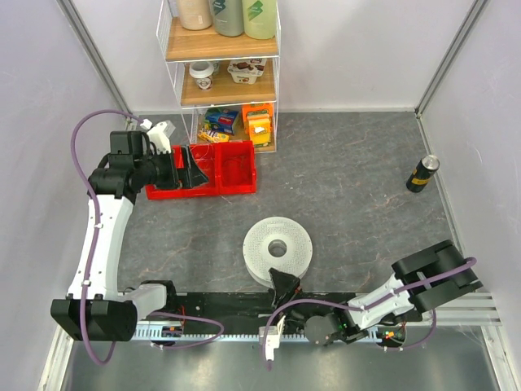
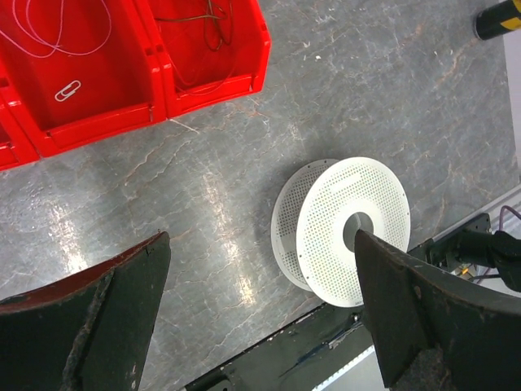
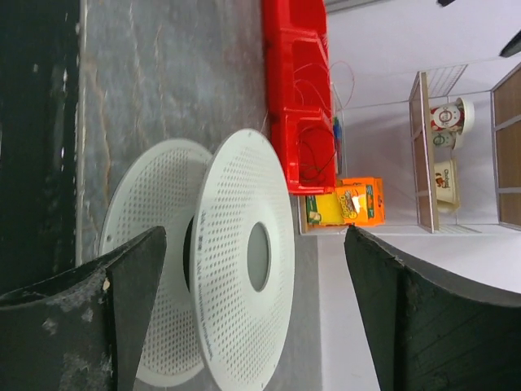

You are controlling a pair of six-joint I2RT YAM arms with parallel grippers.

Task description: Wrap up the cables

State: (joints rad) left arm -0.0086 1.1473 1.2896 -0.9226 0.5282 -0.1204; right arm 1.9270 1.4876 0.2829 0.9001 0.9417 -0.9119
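Toward the far left corner of the worktop, our left gripper hangs by the red bins, fingers apart. The cables lie in two bins. At the mid near edge, our right gripper, also spread, faces the white spool.

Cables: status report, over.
Left gripper and right gripper open, empty. Cables loose in red bins; spool apart, by right gripper. Nothing in the way.
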